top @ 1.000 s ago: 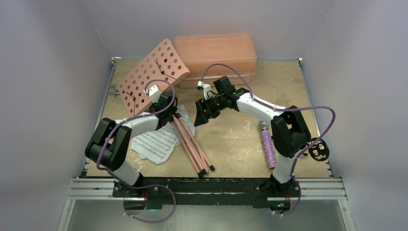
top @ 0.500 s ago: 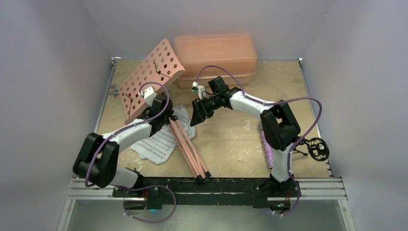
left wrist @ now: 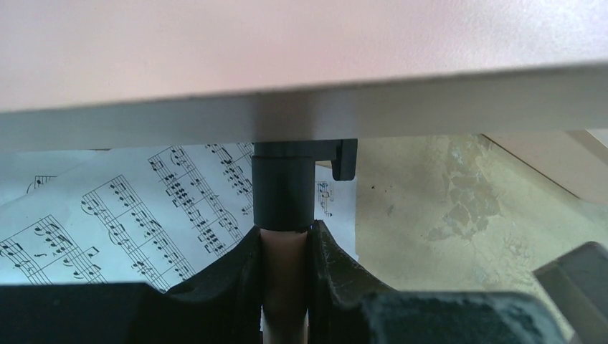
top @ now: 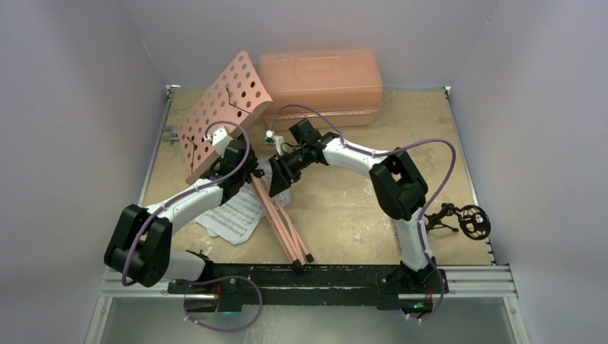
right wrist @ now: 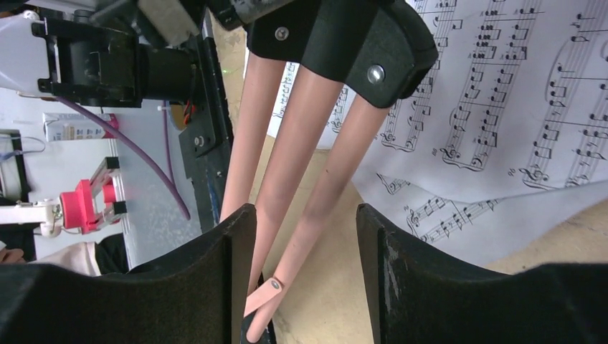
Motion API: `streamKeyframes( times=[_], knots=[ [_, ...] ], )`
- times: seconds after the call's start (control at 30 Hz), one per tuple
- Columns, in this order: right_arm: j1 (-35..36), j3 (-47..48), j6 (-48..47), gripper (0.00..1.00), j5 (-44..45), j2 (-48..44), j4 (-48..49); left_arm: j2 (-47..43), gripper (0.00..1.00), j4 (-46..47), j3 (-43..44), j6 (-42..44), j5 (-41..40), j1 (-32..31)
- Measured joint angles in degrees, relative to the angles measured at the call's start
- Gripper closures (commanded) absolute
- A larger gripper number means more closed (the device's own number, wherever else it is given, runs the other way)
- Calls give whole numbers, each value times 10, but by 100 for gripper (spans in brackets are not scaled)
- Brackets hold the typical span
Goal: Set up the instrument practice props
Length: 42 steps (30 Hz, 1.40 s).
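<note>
- In the top external view, the pink perforated music stand point(top: 219, 115) was tipped up at the far left of the table point(top: 344, 201), its desk leaning just beside the pink plastic box point(top: 320, 75).
- Its folded tripod legs point(top: 285, 228) ran toward the near edge, lying across the white sheet-music pages point(top: 231, 215).
- The left gripper point(top: 246, 177) met the stand just below the desk, and the right gripper point(top: 277, 188) sat close beside it at the top of the legs.
- The small black mic stand point(top: 462, 222) lay well apart at the right edge.
- In the left wrist view, both fingers were pressed tight against the stand's pink pole point(left wrist: 285, 287), just under a black collar point(left wrist: 283, 190). The desk's underside filled the top of the view, with the pages behind.
- In the right wrist view, the fingers stood wide apart with two of the three pink legs passing between them. I could not tell whether either pad touched a leg. The pages lay beneath.
</note>
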Motion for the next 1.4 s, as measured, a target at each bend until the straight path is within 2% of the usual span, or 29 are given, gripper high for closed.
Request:
streamKeyframes(
  times=[0.23,0.4,0.47,0.67,1.0,1.4],
  knots=[
    [7,17,0,46,6,23,-12,-13,100,0,0,0,0,-2],
    [6,27,3,58,3,33,-14,-31,100,2,0,0,0,-3],
    [6,31,6,64,1,34,-15,-35,100,3,0,1,-3,-3],
    [6,34,24,99,-20,34,-7,-46,100,5,1,10,-7,-3],
    [-2,41,39,100,10,5,-13,-57,100,21,35,72,22,-3],
    [-27,101,49,100,137,-115,-33,-47,100,100,197,238,90,-33]
  ],
)
